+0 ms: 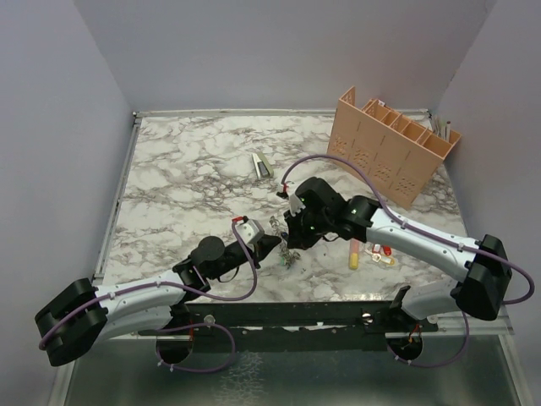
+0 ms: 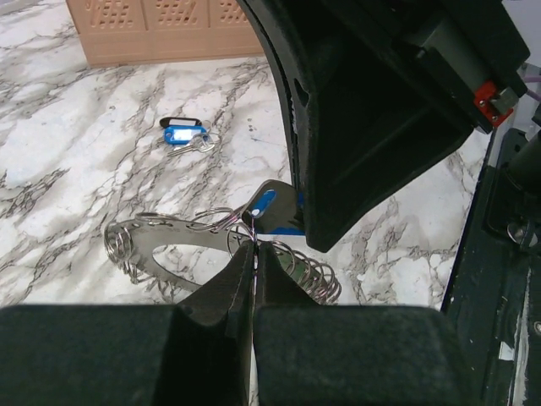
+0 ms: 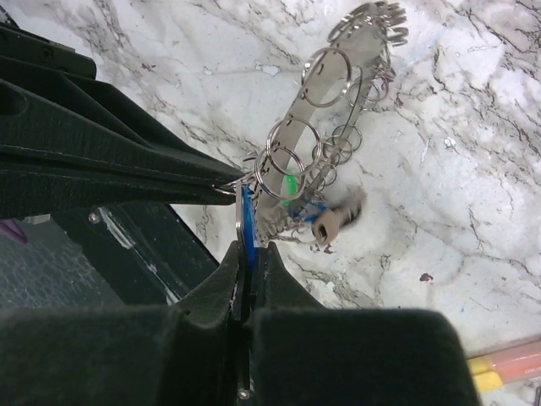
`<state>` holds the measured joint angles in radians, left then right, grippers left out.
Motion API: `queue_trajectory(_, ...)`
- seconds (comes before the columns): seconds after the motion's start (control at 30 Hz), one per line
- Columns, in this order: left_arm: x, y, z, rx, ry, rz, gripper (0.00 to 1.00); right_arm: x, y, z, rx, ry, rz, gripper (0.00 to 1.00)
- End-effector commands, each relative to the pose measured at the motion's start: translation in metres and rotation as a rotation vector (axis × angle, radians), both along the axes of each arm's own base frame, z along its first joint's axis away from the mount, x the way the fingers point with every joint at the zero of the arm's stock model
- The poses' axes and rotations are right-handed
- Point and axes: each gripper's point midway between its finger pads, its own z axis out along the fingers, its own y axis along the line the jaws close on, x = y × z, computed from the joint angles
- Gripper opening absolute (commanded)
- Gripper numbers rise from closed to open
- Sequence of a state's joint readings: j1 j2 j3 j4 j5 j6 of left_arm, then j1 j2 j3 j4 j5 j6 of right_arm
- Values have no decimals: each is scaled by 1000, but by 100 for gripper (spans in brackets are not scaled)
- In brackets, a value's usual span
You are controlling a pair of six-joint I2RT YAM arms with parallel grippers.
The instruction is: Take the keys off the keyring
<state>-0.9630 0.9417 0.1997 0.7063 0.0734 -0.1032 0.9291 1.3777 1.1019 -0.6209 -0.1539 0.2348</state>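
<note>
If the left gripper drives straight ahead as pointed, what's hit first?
Likely the blue-headed key just beyond the left gripper's shut jaws, held in the right gripper; depth unclear.

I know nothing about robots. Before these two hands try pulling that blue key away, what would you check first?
1. Right hand shut on the blue key: ok.
2. Left hand pinching the small ring beside that key: ok.
3. Small ring opened enough to slip off: cannot tell, the fingers hide it.
4. Green key off the keyring: not ok, it sits among the rings.
5. Loose blue key on the table, away from both hands: ok.
</note>
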Motion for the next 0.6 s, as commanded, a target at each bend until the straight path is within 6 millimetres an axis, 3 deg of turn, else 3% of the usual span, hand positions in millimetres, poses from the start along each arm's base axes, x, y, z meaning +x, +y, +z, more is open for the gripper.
queue_trajectory(0.0,-13,-7,-1,2,-10,-88,0,6,-7,4,19,-10,-23,1)
queue_trajectory(0.4,-14,-5,-10,8,30,-75,0,18,-22,5,40,8,-88,0)
queue_trajectory(0.57,-11,-8,-15,21,50,-67,0,12,-16,12,84,31,-65,0)
